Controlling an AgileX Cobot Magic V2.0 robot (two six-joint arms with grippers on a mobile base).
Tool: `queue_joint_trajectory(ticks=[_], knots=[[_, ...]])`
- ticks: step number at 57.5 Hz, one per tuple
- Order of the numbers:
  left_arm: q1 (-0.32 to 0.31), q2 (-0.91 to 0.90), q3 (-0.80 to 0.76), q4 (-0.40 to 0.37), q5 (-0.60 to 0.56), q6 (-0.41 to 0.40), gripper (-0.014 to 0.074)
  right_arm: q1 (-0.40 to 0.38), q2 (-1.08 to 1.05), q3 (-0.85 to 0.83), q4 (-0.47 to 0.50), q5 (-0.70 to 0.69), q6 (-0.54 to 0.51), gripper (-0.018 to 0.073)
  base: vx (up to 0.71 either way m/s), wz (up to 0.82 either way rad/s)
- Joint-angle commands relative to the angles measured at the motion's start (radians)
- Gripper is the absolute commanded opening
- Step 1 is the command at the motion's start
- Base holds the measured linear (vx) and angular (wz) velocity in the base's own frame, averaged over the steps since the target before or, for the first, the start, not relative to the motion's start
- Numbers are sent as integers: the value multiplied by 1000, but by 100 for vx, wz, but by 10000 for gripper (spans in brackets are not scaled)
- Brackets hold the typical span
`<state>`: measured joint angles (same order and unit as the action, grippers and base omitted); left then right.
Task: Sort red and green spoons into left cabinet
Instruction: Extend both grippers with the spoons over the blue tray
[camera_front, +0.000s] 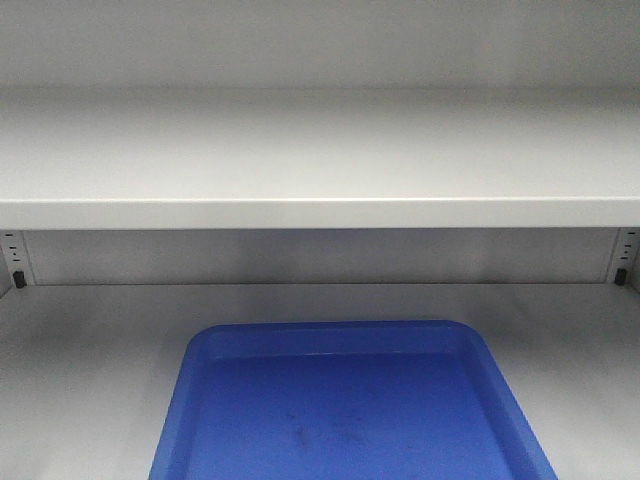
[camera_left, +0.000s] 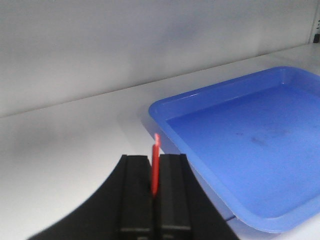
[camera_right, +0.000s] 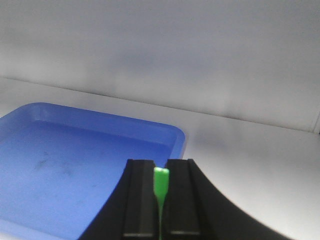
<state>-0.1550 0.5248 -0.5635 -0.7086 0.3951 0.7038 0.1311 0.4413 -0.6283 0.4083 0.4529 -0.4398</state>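
My left gripper (camera_left: 155, 162) is shut on the red spoon (camera_left: 155, 170), which stands up between the black fingers (camera_left: 136, 190), just left of the blue tray (camera_left: 240, 150). My right gripper (camera_right: 160, 167) is shut on the green spoon (camera_right: 160, 185), held between its fingers (camera_right: 178, 195) just right of the blue tray. Both hover above the pale grey cabinet shelf (camera_front: 90, 350). Neither gripper nor spoon shows in the front view.
The blue rounded-corner tray (camera_front: 340, 345) lies on the lower shelf, bare inside. An upper shelf (camera_front: 320, 213) spans the front view above it. Slotted side rails (camera_front: 14, 262) stand at both back corners. The cabinet's back wall (camera_right: 160, 60) is close behind.
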Motion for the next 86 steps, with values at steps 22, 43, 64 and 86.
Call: queue_joint_trajectory(ticks=[22,43,64,86], knots=[[-5,2,-28,-26,-61,-8,-1,-5,9,-28,11,-76,0,-3,0,0],[-5,2,-28,-26,-61,-8,-1,-5,9,-28,12,-77,0,-3,0,0],[-5,35,-28,-129,-83,-27,-1,-5,46,-28,114,-81,20,-3,0,0],[-5,346,-177,-651,120,542,-1,-4,329,-28,741,-138,-600,-3,0,0]])
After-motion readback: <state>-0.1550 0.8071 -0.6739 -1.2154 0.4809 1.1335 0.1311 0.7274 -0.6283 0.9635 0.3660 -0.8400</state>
